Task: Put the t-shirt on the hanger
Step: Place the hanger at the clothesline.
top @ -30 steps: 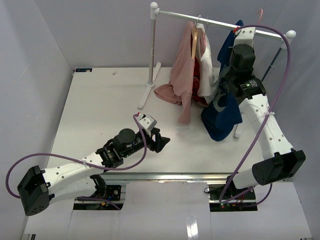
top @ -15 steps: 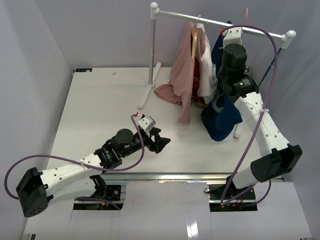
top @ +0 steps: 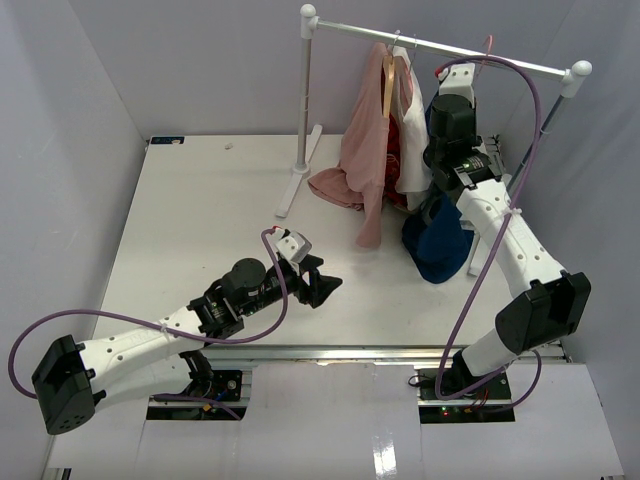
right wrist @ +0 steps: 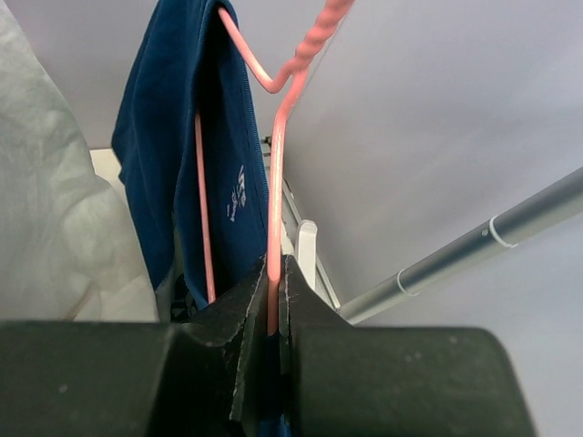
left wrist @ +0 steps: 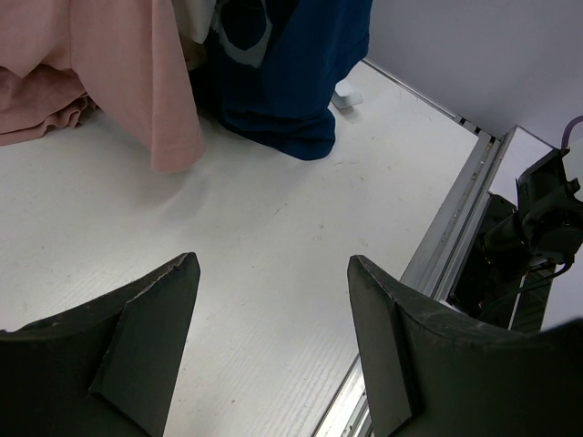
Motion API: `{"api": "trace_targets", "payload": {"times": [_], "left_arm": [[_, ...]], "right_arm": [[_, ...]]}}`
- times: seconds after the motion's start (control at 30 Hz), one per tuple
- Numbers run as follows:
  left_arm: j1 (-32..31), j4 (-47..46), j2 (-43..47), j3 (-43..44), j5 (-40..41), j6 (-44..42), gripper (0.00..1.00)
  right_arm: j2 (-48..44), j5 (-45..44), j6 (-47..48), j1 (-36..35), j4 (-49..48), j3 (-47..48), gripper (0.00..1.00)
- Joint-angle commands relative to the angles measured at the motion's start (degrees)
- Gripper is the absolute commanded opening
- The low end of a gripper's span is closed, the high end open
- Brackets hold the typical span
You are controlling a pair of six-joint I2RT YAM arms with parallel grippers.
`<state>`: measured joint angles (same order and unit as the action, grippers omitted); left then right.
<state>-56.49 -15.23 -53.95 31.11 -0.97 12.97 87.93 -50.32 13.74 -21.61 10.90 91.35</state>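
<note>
The navy t-shirt [top: 437, 240] hangs at the right end of the rack, draped on the pink hanger [right wrist: 273, 182], with its hem low near the table. It also shows in the right wrist view [right wrist: 182, 137] and the left wrist view [left wrist: 291, 82]. The hanger's hook [top: 487, 48] shows by the rail. My right gripper [top: 446, 95], [right wrist: 273, 282] is shut on one wire arm of the pink hanger, below its twisted neck. My left gripper [top: 325, 283], [left wrist: 273, 264] is open and empty, well above the table and well short of the shirt.
A dusty-pink garment [top: 365, 160] on a tan wooden hanger [top: 388, 80] and a white garment [top: 412, 140] hang left of the shirt. The rack's rail [top: 440, 45], posts and feet [top: 295, 185] stand at the back. The table's front edge [left wrist: 455, 218] runs beside the left gripper.
</note>
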Motion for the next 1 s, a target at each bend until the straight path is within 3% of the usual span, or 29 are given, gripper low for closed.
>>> {"api": "trace_targets", "payload": {"times": [0.0, 0.2, 0.27, 0.4, 0.6, 0.8, 0.97], "left_arm": [[-0.3, -1.1, -0.2, -0.4, -0.9, 0.2, 0.77], [-0.3, -1.2, 0.0, -0.5, -1.1, 0.3, 0.77], [-0.3, -1.3, 0.1, -0.6, -1.3, 0.3, 0.77], [-0.4, -1.4, 0.0, -0.6, -1.5, 0.3, 0.77], [-0.4, -1.1, -0.2, -0.5, 0.4, -1.1, 0.77], [-0.5, 0.2, 0.7, -0.3, 5.3, -3.2, 0.77], [-0.4, 0.3, 1.6, -0.6, 5.3, -3.9, 0.78]], "right_arm": [[-3.8, -2.7, -3.7, -0.1, -4.3, -1.1, 0.08], [-5.3, -6.5, -5.7, 0.0, -4.6, -5.1, 0.08], [-6.5, -6.7, -5.5, 0.0, -5.8, -7.1, 0.12], [-10.5, -4.5, -5.5, 0.4, -8.9, -11.3, 0.46], [-14.0, -1.0, -5.7, 0.8, -6.4, -12.5, 0.80], [-17.7, 2.8, -11.8, 0.8, 5.1, -12.0, 0.95], [-20.8, 12.7, -22.3, 0.3, 23.6, -8.9, 0.90]]}}
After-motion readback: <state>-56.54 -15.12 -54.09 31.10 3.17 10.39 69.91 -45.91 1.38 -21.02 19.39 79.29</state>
